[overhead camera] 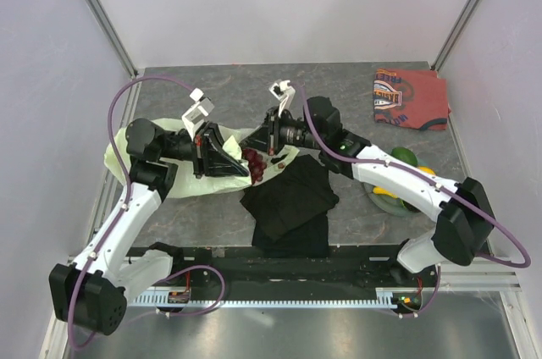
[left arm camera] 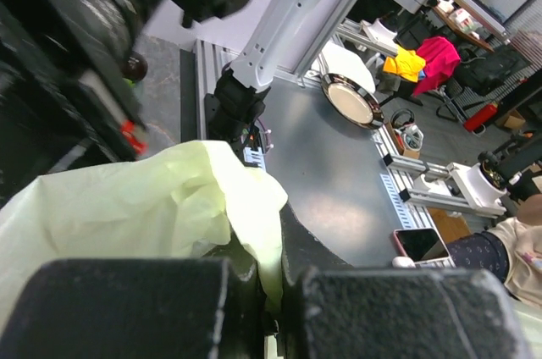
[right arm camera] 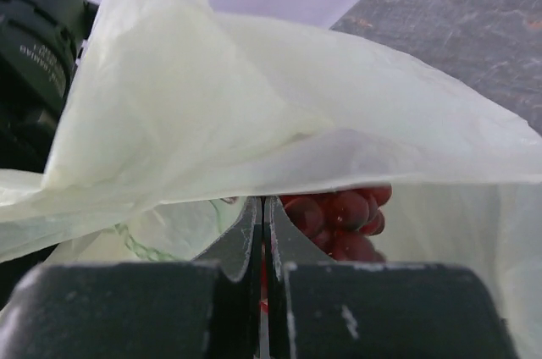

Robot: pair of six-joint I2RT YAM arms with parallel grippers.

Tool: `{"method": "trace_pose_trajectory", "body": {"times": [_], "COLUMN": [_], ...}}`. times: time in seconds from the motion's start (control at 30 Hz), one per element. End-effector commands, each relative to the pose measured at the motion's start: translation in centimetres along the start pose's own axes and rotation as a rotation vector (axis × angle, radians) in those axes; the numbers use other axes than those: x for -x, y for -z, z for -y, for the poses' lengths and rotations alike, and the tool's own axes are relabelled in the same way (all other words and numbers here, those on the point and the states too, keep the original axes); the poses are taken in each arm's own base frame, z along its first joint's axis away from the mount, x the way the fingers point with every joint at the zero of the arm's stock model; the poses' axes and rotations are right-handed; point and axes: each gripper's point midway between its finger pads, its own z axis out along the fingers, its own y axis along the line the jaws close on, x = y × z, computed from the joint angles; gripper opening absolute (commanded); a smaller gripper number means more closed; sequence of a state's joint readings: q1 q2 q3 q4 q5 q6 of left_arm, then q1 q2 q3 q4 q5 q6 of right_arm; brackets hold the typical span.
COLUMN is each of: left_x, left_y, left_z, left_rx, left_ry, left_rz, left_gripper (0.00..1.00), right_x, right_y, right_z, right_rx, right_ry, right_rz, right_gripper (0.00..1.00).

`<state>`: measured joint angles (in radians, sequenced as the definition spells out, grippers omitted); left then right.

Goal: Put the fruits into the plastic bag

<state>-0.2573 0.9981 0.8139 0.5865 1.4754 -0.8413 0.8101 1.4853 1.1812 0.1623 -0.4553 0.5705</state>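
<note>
the left gripper [left arm camera: 273, 304] is clamped tight on a fold of the plastic bag [overhead camera: 182, 183], with the pale film squeezed between its 2 fingers [left arm camera: 127, 312]. the right gripper [right arm camera: 262, 245] is likewise closed, its tips pressed together with the grape bunch's stem held between them. the 2 grippers face each other over the middle of the table [overhead camera: 356, 88], the left one pinching the bag at its mouth, while the rest of the bag lies crumpled on the table toward the left. the dark red grape bunch [right arm camera: 339, 217] hangs just inside the bag's mouth, under the lifted upper film, near the right gripper's tips. a green fruit [overhead camera: 405, 157] and a yellow fruit [overhead camera: 428, 171] lie on the plate [overhead camera: 385, 200] at the right, partly hidden under the right arm [overhead camera: 398, 174] and well apart from the bag. a black cloth [overhead camera: 292, 202] lies on the near side of the bag's mouth, touching it. a red-orange cloth [overhead camera: 411, 98] lies in the far right corner.
</note>
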Motion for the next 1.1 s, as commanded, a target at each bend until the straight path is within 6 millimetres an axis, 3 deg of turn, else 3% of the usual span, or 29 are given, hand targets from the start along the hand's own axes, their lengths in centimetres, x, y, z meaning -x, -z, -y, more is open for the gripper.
{"method": "trace_pose_trajectory", "body": {"times": [0.0, 0.4, 0.47, 0.6, 0.73, 0.83, 1.0, 1.07], "left_x": [-1.6, -2.3, -2.1, -1.7, -1.2, -0.9, -0.7, -0.7], "left_y": [0.1, -1.0, -1.1, -1.4, -1.3, -1.0, -0.8, -0.8], "left_z": [2.4, 1.8, 1.5, 0.2, 0.0, -0.3, -0.6, -0.6], "left_rx": [-0.113, -0.153, -0.14, -0.099, -0.076, -0.048, -0.032, -0.031], "left_ry": [-0.071, -0.02, -0.023, -0.015, -0.037, -0.052, -0.053, -0.051], "left_rz": [-0.104, -0.117, -0.103, -0.066, -0.047, -0.029, -0.019, -0.019], "left_gripper": [0.02, 0.02, 0.02, 0.02, 0.02, 0.01, 0.02, 0.01], "right_x": [4.1, 5.5, 4.7, 0.8, -3.9, -5.9, -7.9, -7.6], "right_y": [0.2, -1.8, -2.4, -4.0, -5.0, -5.3, -7.2, -7.5], "right_z": [-1.7, -2.7, -2.9, -4.7, -3.9, -3.5, -3.8, -4.8], "right_rx": [0.123, 0.263, 0.269, 0.296, 0.278, 0.279, 0.333, 0.392], "right_ry": [0.046, -0.087, -0.102, -0.131, -0.219, -0.259, -0.316, -0.343], "right_rz": [0.078, 0.148, 0.134, 0.06, -0.02, -0.034, -0.059, -0.05], "right_gripper": [0.0, 0.0, 0.0, 0.0, 0.0, 0.0, 0.0, 0.0]}}
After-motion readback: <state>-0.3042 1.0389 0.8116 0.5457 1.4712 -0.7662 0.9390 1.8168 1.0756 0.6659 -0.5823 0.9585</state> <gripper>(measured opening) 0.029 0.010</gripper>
